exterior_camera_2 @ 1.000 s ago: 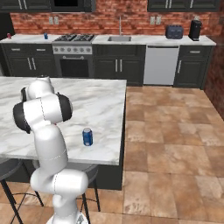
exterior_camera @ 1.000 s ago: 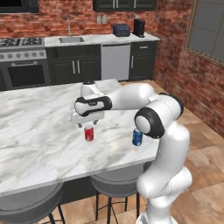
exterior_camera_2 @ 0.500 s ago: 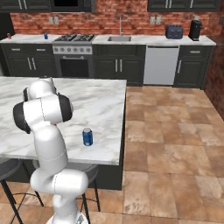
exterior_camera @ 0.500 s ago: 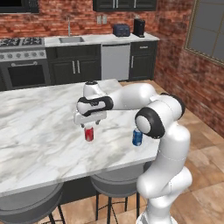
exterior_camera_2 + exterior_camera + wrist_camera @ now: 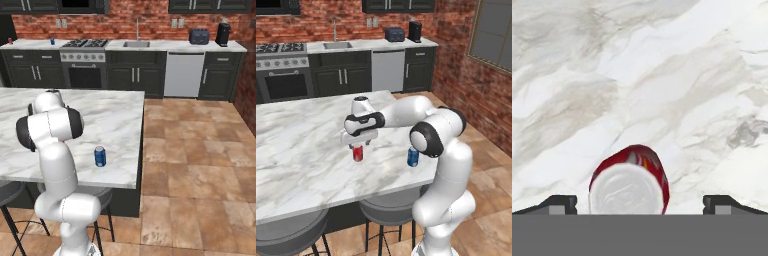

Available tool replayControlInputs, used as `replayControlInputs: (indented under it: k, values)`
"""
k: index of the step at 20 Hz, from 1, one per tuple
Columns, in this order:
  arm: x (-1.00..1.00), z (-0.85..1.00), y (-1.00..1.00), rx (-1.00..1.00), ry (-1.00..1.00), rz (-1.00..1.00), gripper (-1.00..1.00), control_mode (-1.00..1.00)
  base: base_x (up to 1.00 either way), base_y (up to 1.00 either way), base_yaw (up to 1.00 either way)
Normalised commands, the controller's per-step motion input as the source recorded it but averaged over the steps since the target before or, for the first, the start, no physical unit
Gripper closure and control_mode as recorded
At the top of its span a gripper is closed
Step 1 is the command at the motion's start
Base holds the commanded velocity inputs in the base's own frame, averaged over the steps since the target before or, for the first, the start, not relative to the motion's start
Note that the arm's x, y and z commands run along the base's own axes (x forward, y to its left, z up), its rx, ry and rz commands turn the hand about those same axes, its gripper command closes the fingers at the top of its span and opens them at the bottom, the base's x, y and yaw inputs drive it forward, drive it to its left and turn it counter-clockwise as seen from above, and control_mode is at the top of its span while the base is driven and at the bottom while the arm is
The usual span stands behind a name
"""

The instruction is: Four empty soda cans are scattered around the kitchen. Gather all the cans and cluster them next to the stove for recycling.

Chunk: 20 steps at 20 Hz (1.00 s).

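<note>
Your claw [image 5: 358,145] hangs spread wide just above the red can [image 5: 358,153], which stands upright on the marble table [image 5: 301,150]; in the hand view the can's silver top [image 5: 627,191] sits between the two fingertips [image 5: 560,204], with a gap on each side. Near the table's edge beside your arm, a blue can [image 5: 100,156] stands upright, well apart from the red one. Farther back you see the stove [image 5: 85,62] against the brick wall, and on the counter to its left two small cans, one blue [image 5: 52,41] and one red [image 5: 10,41].
</note>
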Motion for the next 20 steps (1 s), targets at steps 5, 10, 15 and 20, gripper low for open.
replayControlInputs:
  k: [5,10,15,20]
  values:
    - [0.0,-0.18,0.0,0.0,0.0,0.0,-1.0,-1.0,0.0,0.0,0.0]
    - [0.0,-0.18,0.0,0.0,0.0,0.0,-1.0,-1.0,0.0,0.0,0.0]
    - [0.0,-0.11,0.0,0.0,0.0,0.0,-1.0,-1.0,0.0,0.0,0.0]
    - [0.0,0.0,0.0,0.0,0.0,0.0,1.0,-1.0,0.0,0.0,0.0]
